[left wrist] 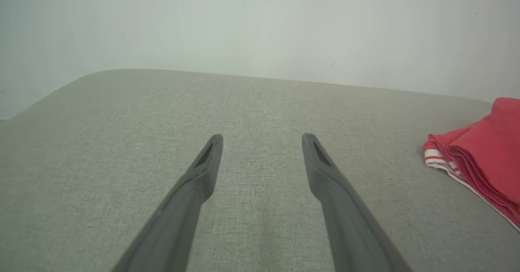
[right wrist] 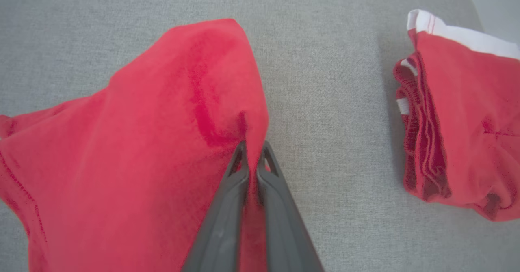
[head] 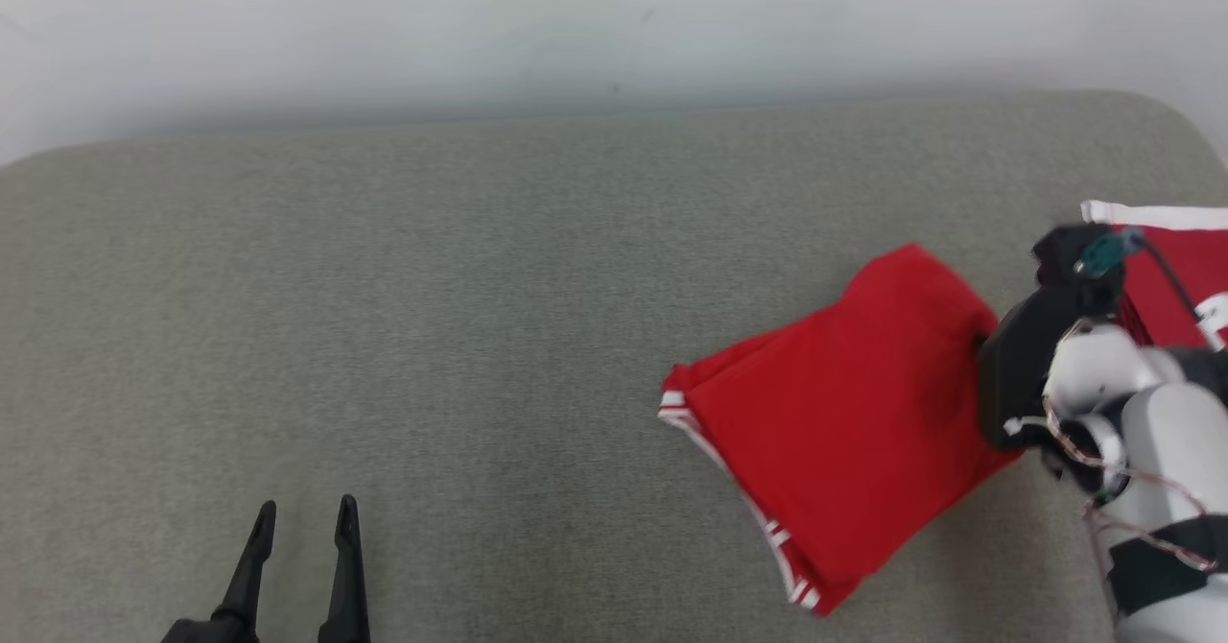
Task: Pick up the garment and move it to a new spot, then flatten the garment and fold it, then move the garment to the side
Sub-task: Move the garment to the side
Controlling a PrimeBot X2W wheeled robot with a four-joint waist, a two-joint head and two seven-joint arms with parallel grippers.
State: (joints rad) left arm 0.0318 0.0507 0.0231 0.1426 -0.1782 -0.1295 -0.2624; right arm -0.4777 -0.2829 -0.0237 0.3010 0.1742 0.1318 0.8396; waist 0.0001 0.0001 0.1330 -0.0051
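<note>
A folded red garment (head: 844, 422) with white-striped hems lies on the grey cushion at the right. My right gripper (right wrist: 252, 154) is shut, pinching the garment's (right wrist: 162, 121) edge between its dark fingers; the cloth puckers up at the tips. From the head camera, the right wrist (head: 1041, 355) sits at the garment's right edge and hides the fingers. My left gripper (head: 305, 518) rests at the lower left, open and holding nothing, far from the cloth. Its spread fingers (left wrist: 207, 162) point over bare cushion, with the garment (left wrist: 483, 154) at the right edge of that view.
A second folded red garment with a white band (head: 1175, 269) lies at the far right, also seen as a bundle (right wrist: 459, 117) beside the gripped one. The grey cushion (head: 432, 317) ends at a pale wall (head: 576, 19) behind; its right corner is rounded.
</note>
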